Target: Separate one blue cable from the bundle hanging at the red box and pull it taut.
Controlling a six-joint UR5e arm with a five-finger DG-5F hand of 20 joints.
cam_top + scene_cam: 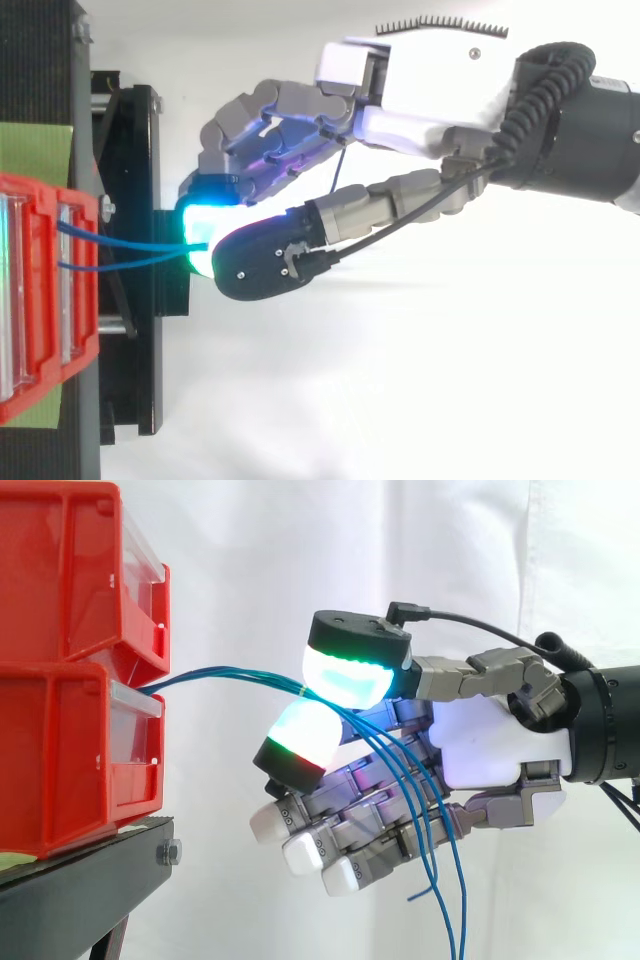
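White curtain behind; 2 red bins (60,580) stacked on black stand (70,890). Thin blue cables (220,675) leave bin fronts near the seam btwn bins and reach hand (490,750), pinched btwn two glowing pads (345,675). From above, 2 strands span the gap; several loose ends dangle past the pinch. Open room right of bins and below hand.

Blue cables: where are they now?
Side view: blue cables run from the red bins at left into the hand's pinch, loose ends hanging below it.
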